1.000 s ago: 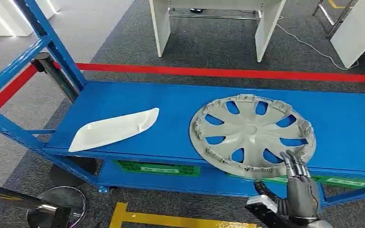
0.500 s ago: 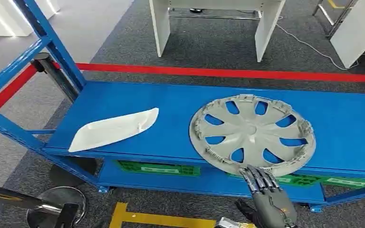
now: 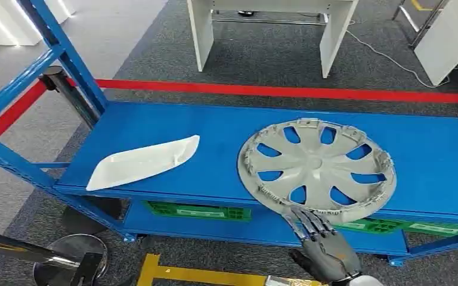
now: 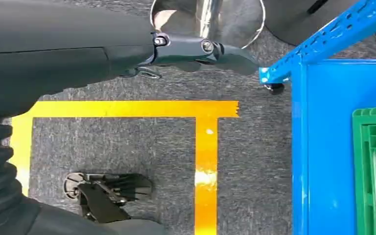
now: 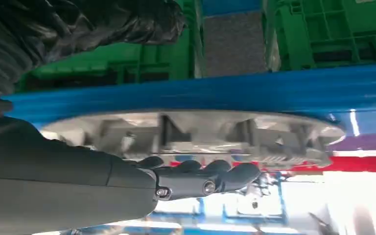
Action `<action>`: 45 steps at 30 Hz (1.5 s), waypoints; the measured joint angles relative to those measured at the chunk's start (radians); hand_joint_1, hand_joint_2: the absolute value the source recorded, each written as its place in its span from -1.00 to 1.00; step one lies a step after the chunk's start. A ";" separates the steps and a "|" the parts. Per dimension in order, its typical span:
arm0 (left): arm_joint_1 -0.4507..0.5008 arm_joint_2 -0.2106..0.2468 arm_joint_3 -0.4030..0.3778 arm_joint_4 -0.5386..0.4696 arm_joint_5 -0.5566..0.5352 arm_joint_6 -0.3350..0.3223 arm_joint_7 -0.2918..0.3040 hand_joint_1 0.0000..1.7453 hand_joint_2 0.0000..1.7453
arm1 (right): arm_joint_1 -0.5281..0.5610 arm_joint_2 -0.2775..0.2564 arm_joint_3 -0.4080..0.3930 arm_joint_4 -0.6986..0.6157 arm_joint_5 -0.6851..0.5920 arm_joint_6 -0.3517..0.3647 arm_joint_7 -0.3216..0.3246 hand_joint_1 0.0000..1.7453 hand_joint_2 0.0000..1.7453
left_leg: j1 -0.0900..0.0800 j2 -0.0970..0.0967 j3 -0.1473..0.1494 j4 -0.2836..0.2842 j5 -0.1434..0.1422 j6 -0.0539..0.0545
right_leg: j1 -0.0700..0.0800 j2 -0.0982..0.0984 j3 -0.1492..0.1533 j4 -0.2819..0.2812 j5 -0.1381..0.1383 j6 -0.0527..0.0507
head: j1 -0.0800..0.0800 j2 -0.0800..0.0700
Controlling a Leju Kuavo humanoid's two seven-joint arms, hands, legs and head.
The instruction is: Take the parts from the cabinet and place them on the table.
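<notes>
A blue steel shelving cabinet [image 3: 155, 128] spans the head view on grey carpet, with a red floor stripe [image 3: 286, 91] behind it and yellow floor tape [image 4: 205, 147] marking the near side. On its upper shelf lies a grey wheel cover [image 3: 316, 168], flat, its near rim jutting just past the shelf's front edge. Well to its left on the same shelf rests a long white plastic part [image 3: 142, 162]. Green crates [image 3: 200, 211] sit on the shelf below; their pale labels are too blurred to read. The robot's right hand [image 3: 319, 244] reaches up to the wheel cover's near rim, fingers [image 5: 210, 176] extended and spread, holding nothing. The left hand [image 4: 200, 49] hangs over the carpet, fingers straight, empty.
</notes>
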 joint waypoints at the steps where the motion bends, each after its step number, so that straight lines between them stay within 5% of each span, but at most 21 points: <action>1: -0.001 0.000 0.000 0.000 -0.004 0.000 0.003 -1.00 1.00 | -0.005 0.013 -0.016 0.014 0.019 0.008 -0.011 -1.00 1.00 | 0.000 0.000 0.000 0.000 0.000 0.000 | 0.000 0.000 0.000 0.000 0.000 0.000 | 0.000 0.000; 22: 0.000 -0.004 0.000 0.007 -0.045 0.001 0.018 -1.00 1.00 | -0.052 0.138 -0.188 0.138 0.087 0.037 -0.053 -1.00 1.00 | 0.000 0.000 -0.001 0.000 0.000 0.000 | 0.000 0.000 0.000 0.000 0.000 0.000 | 0.000 0.000; 40: 0.000 -0.004 0.000 0.008 -0.057 0.000 0.023 -1.00 1.00 | -0.137 0.202 -0.211 0.225 0.091 0.084 -0.051 -1.00 1.00 | 0.000 0.000 0.000 0.001 0.001 0.000 | 0.000 0.001 0.000 0.000 0.001 0.001 | 0.000 0.000; 41: 0.000 -0.004 0.000 0.008 -0.059 0.000 0.024 -1.00 1.00 | -0.145 0.206 -0.210 0.234 0.095 0.084 -0.050 -0.82 1.00 | 0.000 0.000 0.000 0.001 0.001 0.000 | 0.000 0.001 0.000 0.000 0.001 0.001 | 0.000 0.000; 44: 0.000 -0.004 0.000 0.008 -0.061 0.000 0.024 -1.00 1.00 | -0.167 0.218 -0.210 0.261 0.100 0.082 -0.045 -0.82 1.00 | 0.000 0.000 0.000 0.001 0.001 0.000 | 0.000 0.001 0.000 0.000 0.001 0.001 | 0.000 0.000; 45: 0.000 -0.004 0.000 0.008 -0.061 0.000 0.024 -1.00 1.00 | -0.172 0.220 -0.210 0.267 0.103 0.082 -0.045 1.00 1.00 | 0.000 0.000 0.000 0.001 0.001 0.000 | 0.000 0.001 0.000 0.000 0.001 0.001 | 0.000 0.000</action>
